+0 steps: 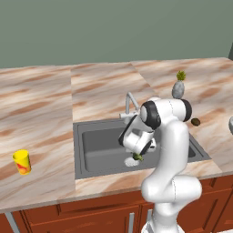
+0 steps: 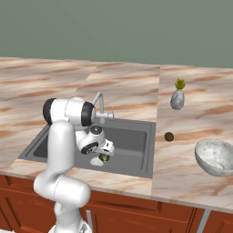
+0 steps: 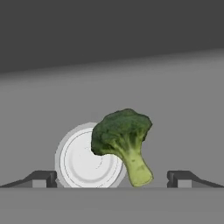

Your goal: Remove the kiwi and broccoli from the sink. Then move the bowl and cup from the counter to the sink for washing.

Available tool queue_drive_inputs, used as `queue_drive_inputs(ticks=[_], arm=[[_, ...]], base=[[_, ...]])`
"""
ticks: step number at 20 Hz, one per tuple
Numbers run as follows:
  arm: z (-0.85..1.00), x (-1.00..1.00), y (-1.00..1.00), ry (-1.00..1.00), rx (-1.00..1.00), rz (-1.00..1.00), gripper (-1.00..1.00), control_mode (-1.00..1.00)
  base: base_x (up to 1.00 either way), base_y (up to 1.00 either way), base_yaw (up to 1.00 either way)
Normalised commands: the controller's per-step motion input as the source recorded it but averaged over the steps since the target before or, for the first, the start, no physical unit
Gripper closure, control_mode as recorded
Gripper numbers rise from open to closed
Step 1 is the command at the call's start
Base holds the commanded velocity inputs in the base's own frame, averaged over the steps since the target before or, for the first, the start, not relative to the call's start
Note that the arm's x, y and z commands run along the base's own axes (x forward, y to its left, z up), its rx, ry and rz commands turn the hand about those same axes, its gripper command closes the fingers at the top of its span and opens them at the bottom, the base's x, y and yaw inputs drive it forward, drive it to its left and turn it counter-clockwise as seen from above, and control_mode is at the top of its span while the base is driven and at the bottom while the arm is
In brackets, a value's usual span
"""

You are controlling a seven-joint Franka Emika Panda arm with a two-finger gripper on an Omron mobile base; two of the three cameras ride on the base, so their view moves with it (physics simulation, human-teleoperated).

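Note:
The broccoli [image 3: 122,135] lies on the sink [image 1: 98,150] floor, partly over the round white drain [image 3: 83,162]. My gripper [image 3: 112,178] hangs just above it, open, with one fingertip on each side and nothing held. From the base views, the gripper [image 1: 139,153] is low in the basin over the broccoli [image 1: 138,157] [image 2: 104,158]. The kiwi [image 1: 195,121] [image 2: 169,136] rests on the counter [image 1: 41,104] right of the sink. The bowl [image 2: 214,157] stands further right. The yellow cup [image 1: 22,162] stands on the counter left of the sink.
A silver tap [image 1: 129,103] rises at the sink's back edge, close behind my arm. A grey vase with a green tuft [image 2: 177,98] stands on the counter behind the kiwi. Wooden cabinets [image 1: 91,214] run below the counter's front edge.

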Motion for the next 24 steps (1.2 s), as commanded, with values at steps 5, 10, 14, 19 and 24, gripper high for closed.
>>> queue_drive_inputs(ticks=[5,10,14,19,24], arm=[[-0.11,0.08,0.0,0.0,0.0,0.0,-1.0,-1.0],[-0.11,0.1,0.0,0.0,0.0,0.0,-1.0,-1.0],[-0.1,0.11,0.0,0.0,0.0,0.0,-1.0,-1.0],[-0.09,0.13,0.0,0.0,0.0,0.0,-1.0,-1.0],[-0.06,0.13,0.0,0.0,0.0,0.0,-1.0,-1.0]], base=[[0.0,0.0,0.0],[0.0,0.0,0.0],[0.0,0.0,0.0],[0.0,0.0,0.0],[0.0,0.0,0.0]])
